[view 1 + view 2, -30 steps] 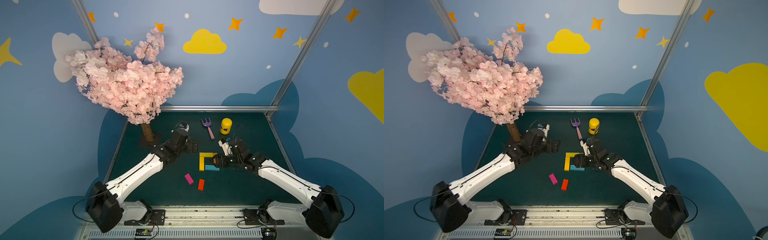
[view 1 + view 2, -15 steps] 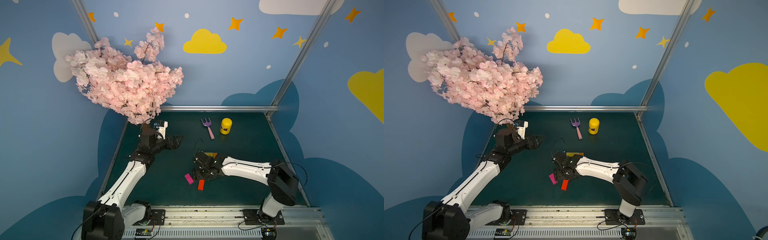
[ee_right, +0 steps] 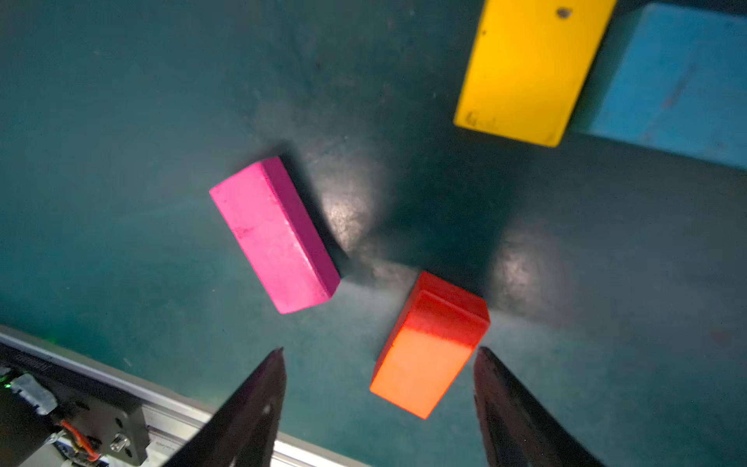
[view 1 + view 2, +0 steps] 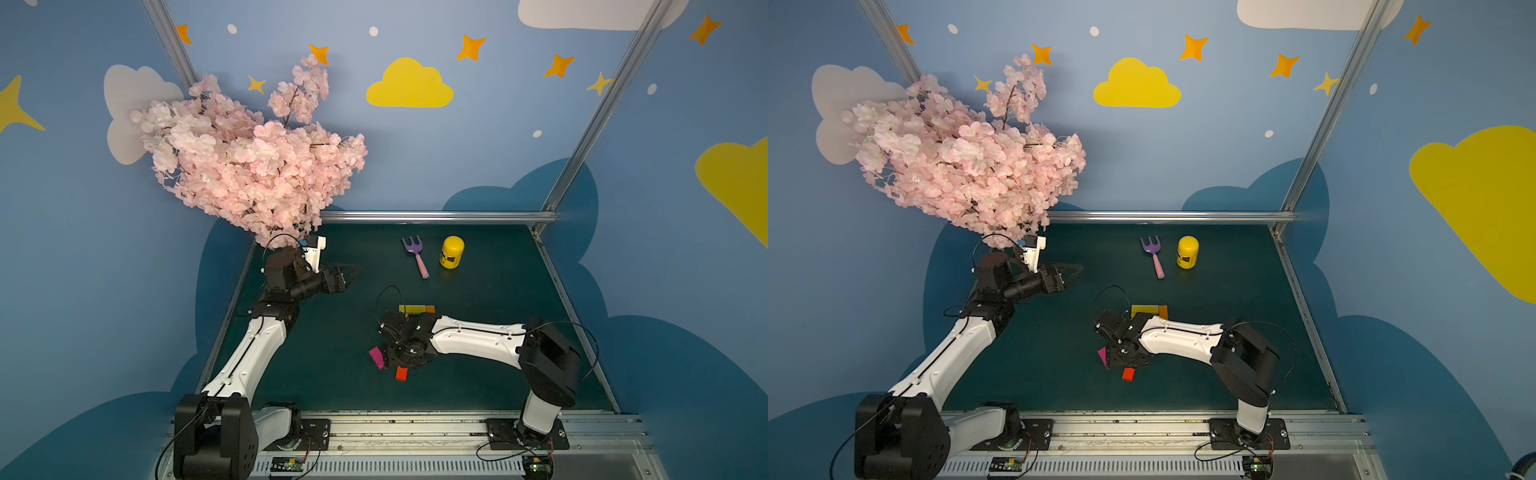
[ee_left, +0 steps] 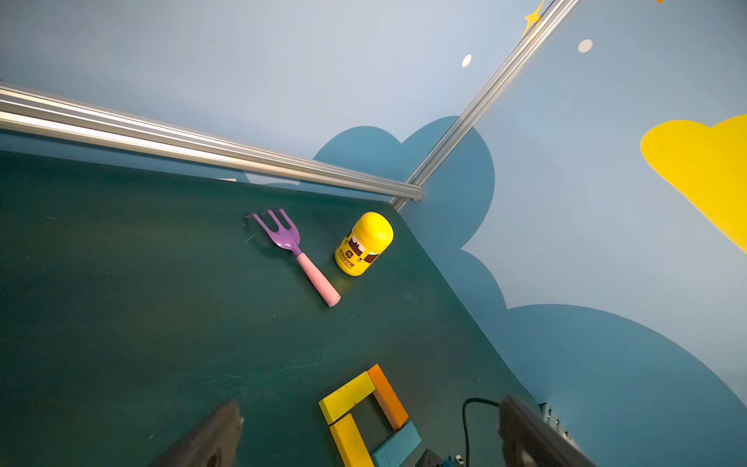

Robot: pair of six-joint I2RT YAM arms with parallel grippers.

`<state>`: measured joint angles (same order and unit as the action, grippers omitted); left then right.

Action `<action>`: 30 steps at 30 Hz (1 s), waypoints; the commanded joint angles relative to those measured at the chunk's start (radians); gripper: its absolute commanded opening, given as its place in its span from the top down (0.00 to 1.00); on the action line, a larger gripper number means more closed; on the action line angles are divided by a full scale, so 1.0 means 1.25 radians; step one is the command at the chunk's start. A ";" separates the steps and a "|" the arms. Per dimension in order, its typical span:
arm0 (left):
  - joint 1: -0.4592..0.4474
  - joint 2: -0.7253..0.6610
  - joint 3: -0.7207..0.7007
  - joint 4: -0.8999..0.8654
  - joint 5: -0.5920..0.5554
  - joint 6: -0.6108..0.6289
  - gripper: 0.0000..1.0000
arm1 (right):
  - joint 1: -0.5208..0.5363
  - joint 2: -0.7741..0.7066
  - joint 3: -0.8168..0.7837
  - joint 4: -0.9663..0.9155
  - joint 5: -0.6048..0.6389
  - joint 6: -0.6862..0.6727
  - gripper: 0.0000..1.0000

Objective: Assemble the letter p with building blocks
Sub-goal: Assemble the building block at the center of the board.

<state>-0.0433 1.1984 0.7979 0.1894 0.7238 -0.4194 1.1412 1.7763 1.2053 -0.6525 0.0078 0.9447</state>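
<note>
- The right hand hung low over the desk with its fingers spread and released. They straddled the near end of the red block; whether one finger touched it, we could not tell.
- The magenta block lay near the red block, apart from it and askew.
- The letter p sat unfinished at mid-desk. Only its square loop of two yellow blocks, one orange and one teal was set. The red and magenta pieces lay apart from it, toward the desk's front edge.
- The left hand hovered released, fingers wide apart, near the blossom tree.
- A purple rake lay beside an upright yellow jar at the back.
</note>
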 commanded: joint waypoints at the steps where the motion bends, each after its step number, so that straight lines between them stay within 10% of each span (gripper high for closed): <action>1: 0.003 0.006 -0.004 0.026 0.040 -0.004 0.00 | -0.007 -0.028 -0.018 -0.042 0.011 0.021 0.26; 30: 0.003 0.011 -0.013 0.031 0.053 -0.013 0.00 | -0.038 0.069 0.011 -0.040 -0.047 0.016 0.50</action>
<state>-0.0433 1.2129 0.7898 0.2184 0.7818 -0.4347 1.0908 1.8420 1.1923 -0.6586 -0.0616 0.9630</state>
